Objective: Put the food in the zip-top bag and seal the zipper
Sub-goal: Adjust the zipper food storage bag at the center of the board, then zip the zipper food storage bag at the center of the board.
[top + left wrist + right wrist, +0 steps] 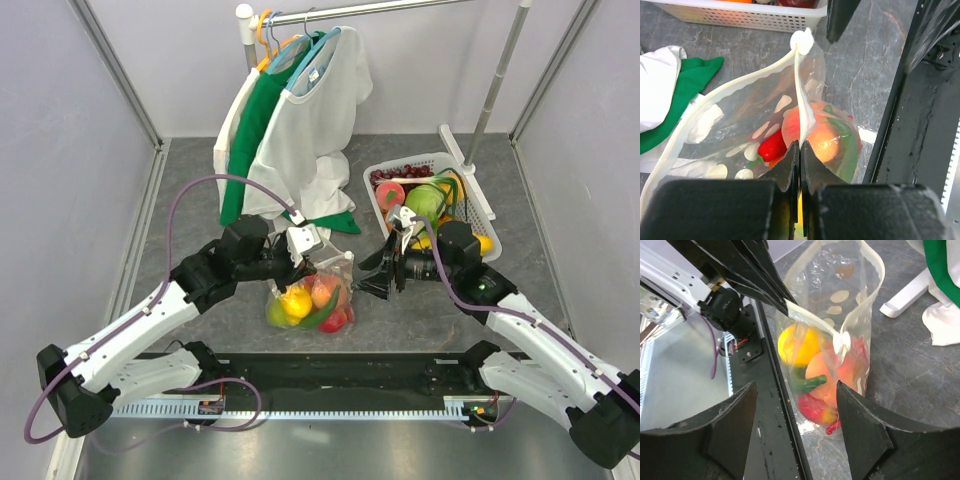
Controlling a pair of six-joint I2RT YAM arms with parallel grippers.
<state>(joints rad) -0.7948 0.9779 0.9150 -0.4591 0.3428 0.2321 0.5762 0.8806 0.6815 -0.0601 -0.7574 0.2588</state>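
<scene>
The grey counter [190,190] carries everything. White and green garments [300,120] hang well beyond both sets of fingers, and a white slotted basket [740,17] of further toy produce is seen beyond the right fingers. The zip-top bag [310,295] is held upright between the two grippers, and its base appears to rest on the counter. Inside it the food is bunched low, below the left fingers' pinch: a yellow lemon [797,345], an orange peach [822,377] and a red chili [772,146].

The left gripper [799,145] is clamped tight on one lip of the zipper [799,90], and the strip runs away from the fingertips to a white end corner [802,41]. The other lip is bowed outward, so the mouth is judged unsealed. The right gripper [795,390] is spread wide and holds nothing; the bag stands just ahead of its fingers, apart from them.

The film is judged light, floppy and slippery, sagging under the fruit. Only the stiffer strip offers purchase, so the free corner would best be taken and both lips pressed together along it.
</scene>
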